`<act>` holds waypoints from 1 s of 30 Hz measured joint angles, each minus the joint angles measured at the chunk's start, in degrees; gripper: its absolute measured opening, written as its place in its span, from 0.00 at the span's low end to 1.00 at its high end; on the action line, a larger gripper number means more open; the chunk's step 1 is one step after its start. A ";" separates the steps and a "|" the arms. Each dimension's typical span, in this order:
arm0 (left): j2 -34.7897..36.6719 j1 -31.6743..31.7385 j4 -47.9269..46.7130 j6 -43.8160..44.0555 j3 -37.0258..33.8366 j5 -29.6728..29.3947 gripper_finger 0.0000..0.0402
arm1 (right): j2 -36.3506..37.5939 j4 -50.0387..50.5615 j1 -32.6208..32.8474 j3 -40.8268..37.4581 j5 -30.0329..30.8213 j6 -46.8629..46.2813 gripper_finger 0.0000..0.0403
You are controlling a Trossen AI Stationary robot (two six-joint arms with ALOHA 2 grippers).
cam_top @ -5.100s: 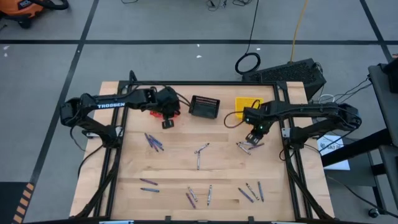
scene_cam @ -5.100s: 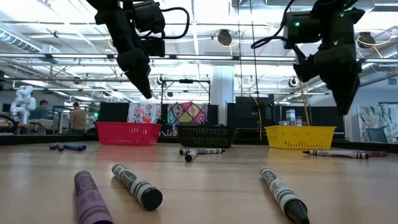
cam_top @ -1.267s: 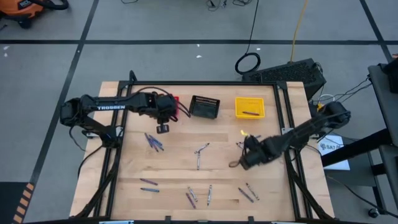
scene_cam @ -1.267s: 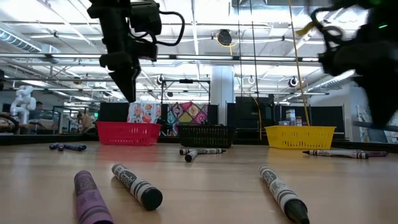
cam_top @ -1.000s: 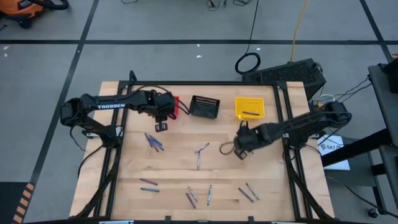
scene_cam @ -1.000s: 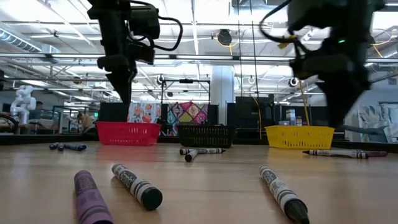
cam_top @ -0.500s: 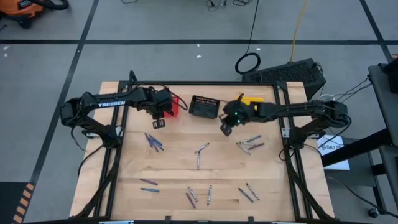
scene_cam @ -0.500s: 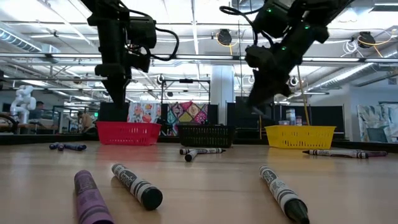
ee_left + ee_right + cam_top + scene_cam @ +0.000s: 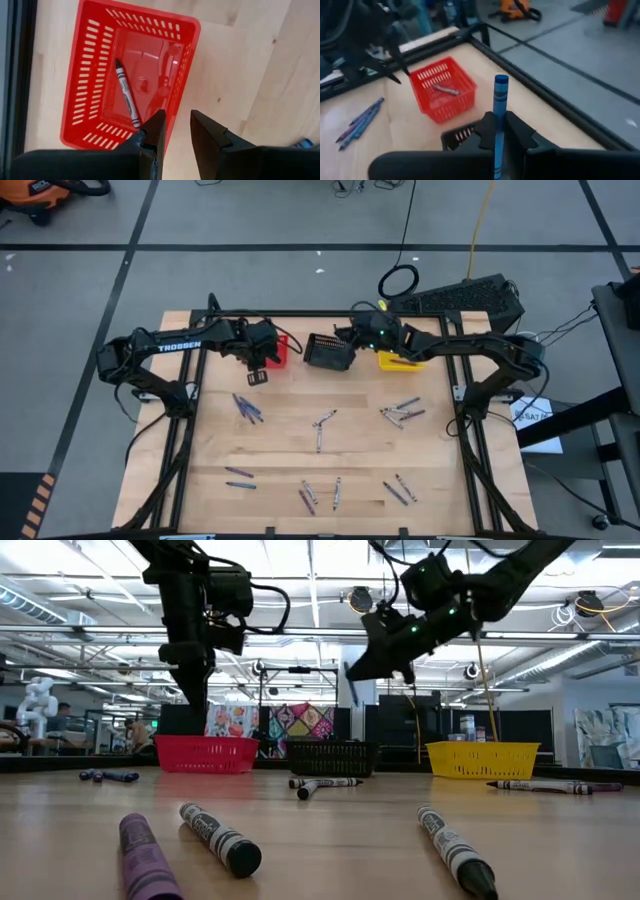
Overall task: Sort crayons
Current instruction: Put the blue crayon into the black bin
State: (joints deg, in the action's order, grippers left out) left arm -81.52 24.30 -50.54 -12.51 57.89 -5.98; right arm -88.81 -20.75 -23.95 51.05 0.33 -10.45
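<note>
Right wrist view shows a blue crayon (image 9: 499, 120) with a paper wrapper standing upright, clenched between the right gripper (image 9: 499, 131) and its dark fingers; the high view puts this gripper above the black basket (image 9: 329, 353) at the back of the table. More crayons (image 9: 318, 430) lie scattered over the wooden table (image 9: 280, 450) in small clusters, thin sticks in grey, blue and purple shades (the near ones in the low view carry dark printed labels).

The red basket (image 9: 90, 95) holds one grey-wrapped crayon (image 9: 126, 94) lying flat on its floor. What the black basket and the yellow basket (image 9: 402, 360) contain cannot be told from here.

The left gripper (image 9: 174, 131) hangs over the near edge of the red basket, its fingers parted and holding nothing.

Half a second ago the right gripper was in front of the black and yellow baskets; it has since swung back and leftward over the black one. The left arm has hardly shifted.
</note>
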 joint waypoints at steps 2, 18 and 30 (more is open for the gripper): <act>0.00 0.02 -0.29 0.11 0.00 0.03 0.20 | -1.54 -1.26 -0.28 0.00 -2.08 1.50 0.00; 0.00 -0.05 -3.37 0.75 0.00 6.75 0.20 | -7.68 0.92 -0.80 -0.02 -8.02 6.66 0.00; 0.00 -1.72 -5.07 1.77 0.00 7.96 0.20 | -7.68 1.55 -0.83 -0.02 -7.94 6.85 0.11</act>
State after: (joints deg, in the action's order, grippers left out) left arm -81.52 22.57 -55.61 -10.74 57.89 1.98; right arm -96.49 -19.20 -24.77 51.03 -7.62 -3.60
